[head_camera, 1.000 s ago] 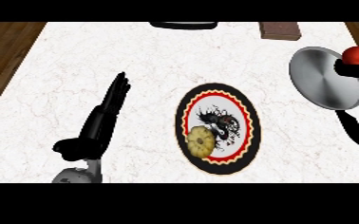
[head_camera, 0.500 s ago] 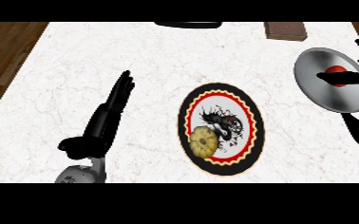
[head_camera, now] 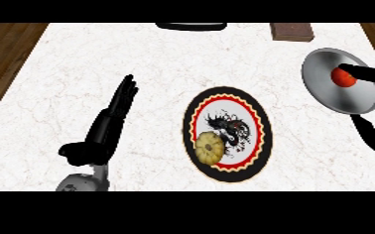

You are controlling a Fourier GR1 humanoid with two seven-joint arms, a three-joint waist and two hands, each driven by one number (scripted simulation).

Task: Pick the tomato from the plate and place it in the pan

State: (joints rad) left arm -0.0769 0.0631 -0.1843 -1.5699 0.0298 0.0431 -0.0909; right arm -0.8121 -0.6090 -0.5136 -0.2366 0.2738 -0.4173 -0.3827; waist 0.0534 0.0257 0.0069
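Observation:
The red tomato [head_camera: 343,77] is over the middle of the silver pan [head_camera: 326,84] at the right edge of the head view. Only black fingers [head_camera: 362,71] of my right hand show, coming in from the right edge and closed against the tomato. The pan's black handle [head_camera: 363,132] points down and to the right. The round plate [head_camera: 253,129], with a red and black pattern, lies in the middle of the counter. My left hand [head_camera: 110,121] rests open on the counter to the left of the plate, fingers straight and holding nothing.
A yellow ribbed round item [head_camera: 210,147] lies on the plate's lower left part. A dark flat object [head_camera: 190,26] and a brown block [head_camera: 291,31] sit at the counter's far edge. The counter's left edge [head_camera: 29,49] borders wood.
The tomato has moved left with my right hand, from the pan's right rim to over its middle. The left hand, plate and pan have stayed where they were.

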